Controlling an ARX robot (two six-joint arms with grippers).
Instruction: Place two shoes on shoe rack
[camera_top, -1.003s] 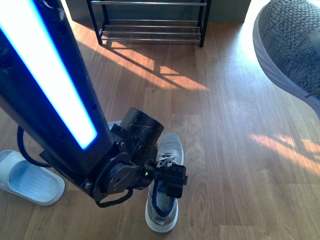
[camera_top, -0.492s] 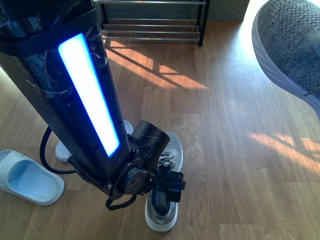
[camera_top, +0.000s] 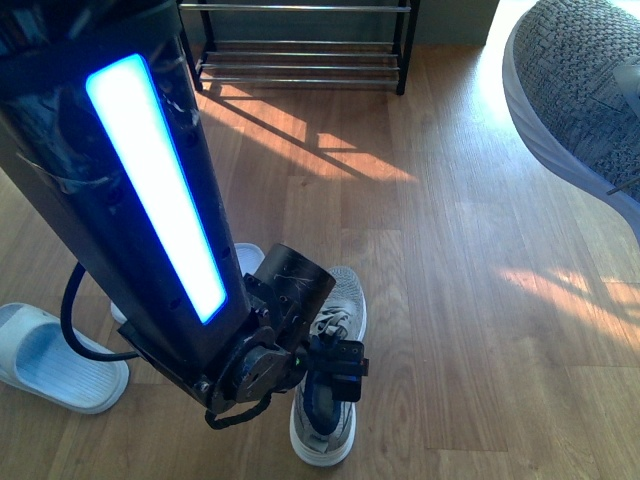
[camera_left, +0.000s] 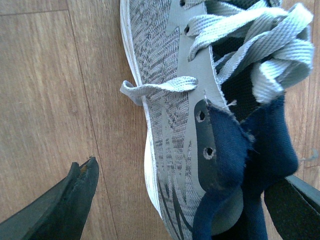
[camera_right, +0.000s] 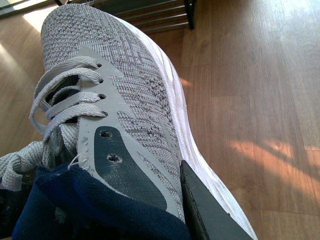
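Observation:
One grey sneaker (camera_top: 330, 350) lies on the wood floor, toe pointing away, under my left arm. My left gripper (camera_top: 330, 385) is open and low over its heel; in the left wrist view the shoe (camera_left: 170, 100) lies between the two spread black fingers (camera_left: 70, 200), which do not touch it. My right gripper is shut on the second grey sneaker (camera_right: 125, 100), one black finger (camera_right: 205, 210) pressed against its side; this shoe (camera_top: 580, 100) hangs at the upper right of the front view. The shoe rack (camera_top: 300, 45) stands at the far wall.
A white slide sandal (camera_top: 50, 360) lies on the floor at the left, and another white one (camera_top: 245, 260) shows partly behind my left arm. Sunlight patches fall on the wood floor (camera_top: 450, 250) between the shoes and the rack.
My left arm has swung and lowered, bringing its gripper down closer over the heel of the sneaker on the floor. The held sneaker at the right has barely moved.

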